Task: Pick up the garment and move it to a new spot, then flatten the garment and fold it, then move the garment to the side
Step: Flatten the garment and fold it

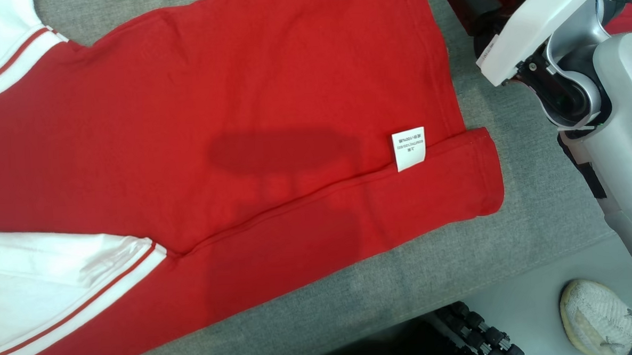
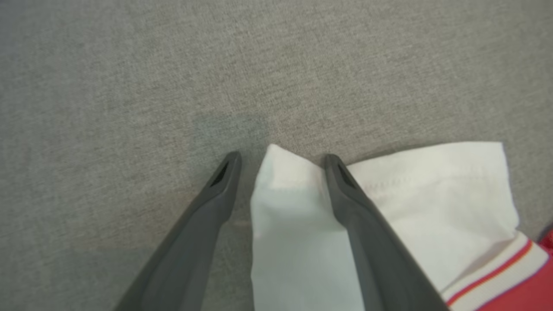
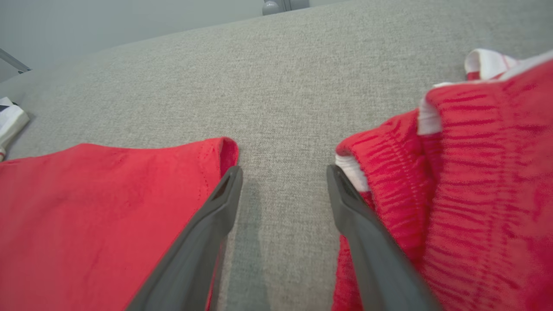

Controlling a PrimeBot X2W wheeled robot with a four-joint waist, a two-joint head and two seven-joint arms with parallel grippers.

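Head view: your garment [image 1: 228, 122], red with white sleeves, lies spread flat on the grey desk [image 1: 536, 205]. It fills the frame from 9 o'clock across to about 3. The hem runs down the 3 o'clock side, and the lower layer sticks out past the upper one at 4 o'clock. You've got a white care label [image 1: 409, 148] on the red, just inside that hem. White sleeves [image 1: 43, 285] with red stripes show at 8 and 11 o'clock. The right arm [image 1: 613, 132] comes in at 2 o'clock, beside the garment's edge. A shoe [image 1: 599, 317] is on the floor at 5 o'clock.

Left wrist view: the left pincer [image 2: 281, 162] is released, jaws wide apart, nothing gripped. The white sleeve cuff [image 2: 293, 224] lies between the two fingers, its end roughly level with the tips. More sleeve spreads past the 3 o'clock finger toward 4 o'clock. You can't tell from here whether the fingers touch the cloth.

Right wrist view: the right pincer [image 3: 283, 172] is released too, jaws wide, bare desk between them. The garment's red hem corner [image 3: 129, 203] lies at 9 o'clock, just beside that side's fingertip. A second red cloth [image 3: 475, 194], ribbed with white trim, is bunched at 3 o'clock beside the other finger. Neither is gripped.
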